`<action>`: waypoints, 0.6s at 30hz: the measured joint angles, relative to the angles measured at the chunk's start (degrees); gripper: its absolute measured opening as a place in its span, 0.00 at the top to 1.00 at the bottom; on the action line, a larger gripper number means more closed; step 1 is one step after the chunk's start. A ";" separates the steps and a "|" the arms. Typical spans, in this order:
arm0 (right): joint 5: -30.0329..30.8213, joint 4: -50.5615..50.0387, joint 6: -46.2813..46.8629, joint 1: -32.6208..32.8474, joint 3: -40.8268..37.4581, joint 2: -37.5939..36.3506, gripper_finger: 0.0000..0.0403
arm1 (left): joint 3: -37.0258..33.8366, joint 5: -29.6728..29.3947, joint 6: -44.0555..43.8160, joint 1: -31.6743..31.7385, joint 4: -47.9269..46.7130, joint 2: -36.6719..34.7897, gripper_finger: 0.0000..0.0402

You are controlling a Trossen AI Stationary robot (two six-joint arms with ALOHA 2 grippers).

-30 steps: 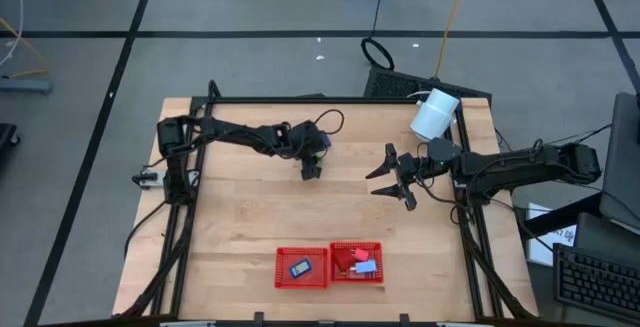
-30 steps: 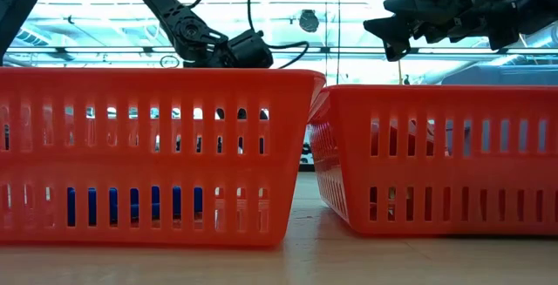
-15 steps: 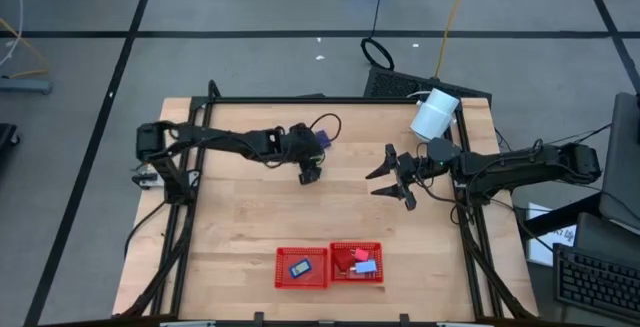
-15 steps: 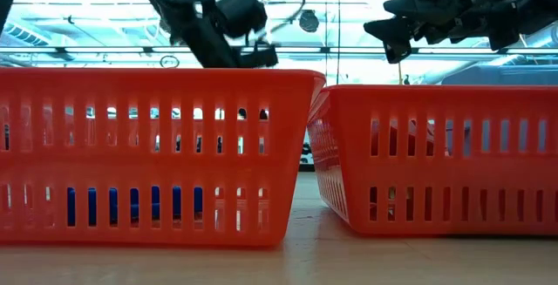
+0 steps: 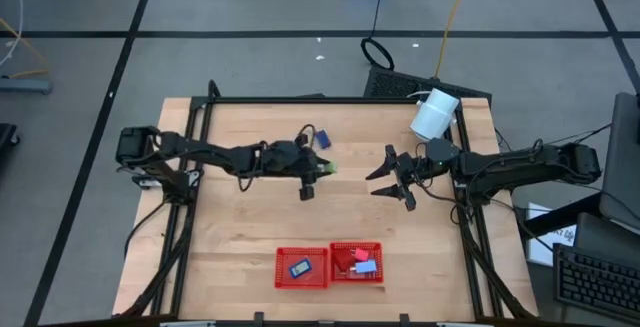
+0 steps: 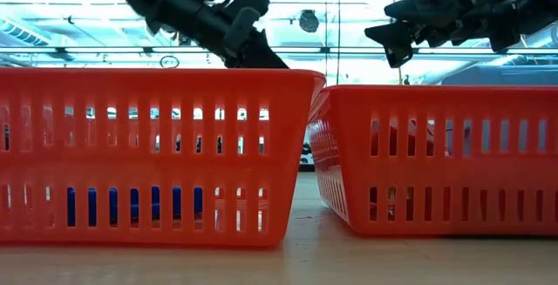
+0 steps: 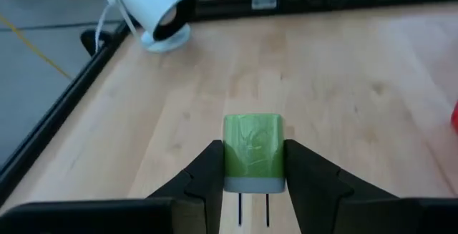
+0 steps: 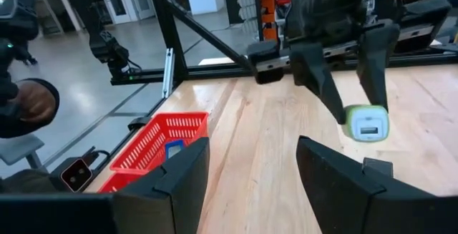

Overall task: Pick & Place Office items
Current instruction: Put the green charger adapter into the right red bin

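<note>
Left fingers (image 7: 250, 164) clamp green charger (image 7: 252, 152) — right fingers (image 5: 385, 177) spread

We are stretching our left arm over the table (image 5: 240, 237), its left gripper (image 5: 322, 168) pinching a green block (image 7: 252, 150). We are hovering our right gripper (image 5: 393, 177) near the table's right edge, fingers spread.

The high view looks straight down on the whole tabletop (image 5: 250, 227). The low view sits at tabletop level against two red trays (image 6: 157, 154). Each wrist view looks across the tabletop toward the other arm's side; both show the green block (image 7: 252, 152).
</note>
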 joint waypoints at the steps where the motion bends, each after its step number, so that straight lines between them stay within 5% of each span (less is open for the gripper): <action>1: -0.01 -0.18 0.00 0.02 0.00 0.00 0.50 | -1.69 0.33 -0.52 0.04 3.01 -0.16 0.69; 11: 6.29 -1.38 -1.19 0.74 0.04 1.67 0.50 | -13.43 6.28 -3.36 -0.15 34.11 -0.26 0.70; 18: 13.18 7.60 -7.69 6.46 0.04 11.20 0.50 | -14.22 8.96 -3.08 -1.29 39.08 -0.29 0.70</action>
